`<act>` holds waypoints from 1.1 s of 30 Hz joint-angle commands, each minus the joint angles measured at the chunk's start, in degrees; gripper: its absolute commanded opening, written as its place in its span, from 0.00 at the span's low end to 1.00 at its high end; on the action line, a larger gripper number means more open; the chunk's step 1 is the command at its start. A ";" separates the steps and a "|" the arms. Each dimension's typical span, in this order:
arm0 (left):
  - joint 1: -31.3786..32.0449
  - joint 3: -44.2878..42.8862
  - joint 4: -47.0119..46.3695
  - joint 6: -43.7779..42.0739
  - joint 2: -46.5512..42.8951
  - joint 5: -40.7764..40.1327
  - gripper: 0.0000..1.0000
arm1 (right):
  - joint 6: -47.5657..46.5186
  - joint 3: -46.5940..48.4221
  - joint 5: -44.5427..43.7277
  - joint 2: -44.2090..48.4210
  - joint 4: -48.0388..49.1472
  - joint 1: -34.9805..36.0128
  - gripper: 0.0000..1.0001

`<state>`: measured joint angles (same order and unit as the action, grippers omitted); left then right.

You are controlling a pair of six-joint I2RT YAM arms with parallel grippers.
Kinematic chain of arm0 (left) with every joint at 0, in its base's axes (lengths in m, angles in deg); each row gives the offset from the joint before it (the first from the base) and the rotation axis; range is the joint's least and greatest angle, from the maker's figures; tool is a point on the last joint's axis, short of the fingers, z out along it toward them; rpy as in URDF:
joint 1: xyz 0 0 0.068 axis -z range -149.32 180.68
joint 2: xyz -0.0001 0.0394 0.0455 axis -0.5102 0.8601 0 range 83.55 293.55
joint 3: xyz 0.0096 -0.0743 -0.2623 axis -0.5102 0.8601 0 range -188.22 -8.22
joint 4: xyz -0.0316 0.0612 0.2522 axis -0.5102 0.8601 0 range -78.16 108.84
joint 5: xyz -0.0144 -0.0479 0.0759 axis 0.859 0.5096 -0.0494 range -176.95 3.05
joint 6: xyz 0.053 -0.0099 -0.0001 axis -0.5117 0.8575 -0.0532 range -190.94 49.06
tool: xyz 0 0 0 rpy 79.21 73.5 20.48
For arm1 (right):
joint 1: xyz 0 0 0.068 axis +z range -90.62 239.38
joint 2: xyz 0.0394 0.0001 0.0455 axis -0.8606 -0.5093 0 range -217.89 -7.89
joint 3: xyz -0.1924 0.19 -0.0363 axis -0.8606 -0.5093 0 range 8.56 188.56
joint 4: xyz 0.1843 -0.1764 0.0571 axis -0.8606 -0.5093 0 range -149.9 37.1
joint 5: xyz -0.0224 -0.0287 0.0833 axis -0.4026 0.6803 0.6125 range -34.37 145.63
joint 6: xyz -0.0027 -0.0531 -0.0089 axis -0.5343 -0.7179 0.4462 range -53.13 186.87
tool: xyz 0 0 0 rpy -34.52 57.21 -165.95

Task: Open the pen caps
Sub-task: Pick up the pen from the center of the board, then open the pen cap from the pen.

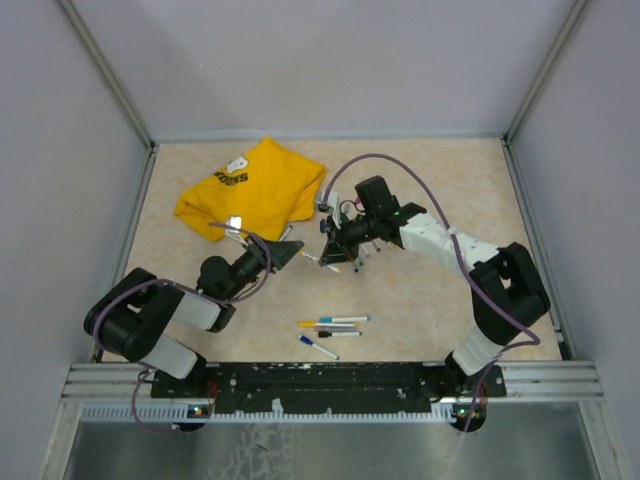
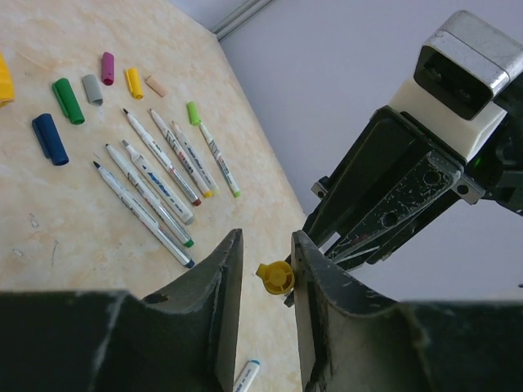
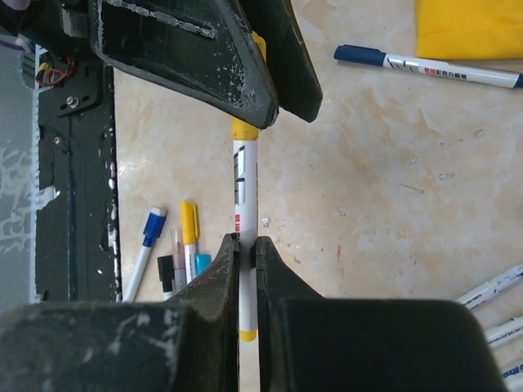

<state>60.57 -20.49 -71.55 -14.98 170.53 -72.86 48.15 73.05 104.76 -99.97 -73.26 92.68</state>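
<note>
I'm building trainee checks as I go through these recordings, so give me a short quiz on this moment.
1. True or false: the right gripper is shut on the barrel of the yellow-capped pen.
2. Multiple choice: what sits between the fingers of the left gripper? A) a blue cap B) the yellow cap C) nothing
3. Short answer: what colour is the T-shirt lying on the table?

Key: 1 true; 2 B; 3 yellow.
</note>
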 commanded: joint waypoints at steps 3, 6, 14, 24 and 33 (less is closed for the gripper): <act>0.17 -1.65 -4.19 1.60 1.58 2.02 0.16 | 0.59 -0.06 0.62 1.81 2.44 -0.14 0.00; 0.17 -1.90 -5.20 1.66 2.32 3.11 0.02 | 0.04 -0.19 1.67 2.04 2.17 -0.16 0.00; 0.20 -4.72 -8.53 -1.62 3.54 11.16 0.00 | 1.07 -1.20 5.05 2.38 3.50 -0.16 0.38; -0.14 -7.52 -1.83 -6.94 0.30 12.27 0.00 | 0.18 0.42 6.51 0.34 0.61 1.33 0.01; -14.21 -17.68 9.84 -8.43 -3.19 10.14 0.00 | -1.32 -0.05 8.03 -0.77 -0.52 1.37 0.00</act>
<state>55.89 -31.38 -63.59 -22.36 168.87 -56.88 48.98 72.90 107.27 -100.18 -68.06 93.19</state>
